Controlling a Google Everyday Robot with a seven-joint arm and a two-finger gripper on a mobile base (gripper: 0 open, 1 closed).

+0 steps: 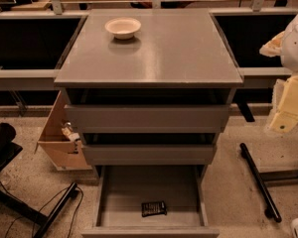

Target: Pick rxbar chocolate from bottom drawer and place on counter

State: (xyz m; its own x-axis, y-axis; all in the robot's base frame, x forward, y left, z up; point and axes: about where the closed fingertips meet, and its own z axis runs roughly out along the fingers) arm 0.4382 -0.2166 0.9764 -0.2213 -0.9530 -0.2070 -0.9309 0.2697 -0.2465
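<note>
The rxbar chocolate [153, 208], a small black bar, lies flat on the grey floor of the bottom drawer [139, 187], near its front wall. The drawer is pulled open at the bottom of the view. The counter [159, 53], a broad grey slab, tops the cabinet above it. My gripper [286, 114], white and pale yellow, hangs at the right edge of the view, level with the upper drawers. It is well to the right of the cabinet, far above the bar, and holds nothing that I can see.
A round off-white bowl [122, 27] stands on the counter's far left. Two wider drawer fronts [148, 118] sit above the open drawer. A cardboard box [59, 143] leans at the cabinet's left. A black bar [260, 180] lies on the floor at the right; black legs and cables [39, 209] are at the left.
</note>
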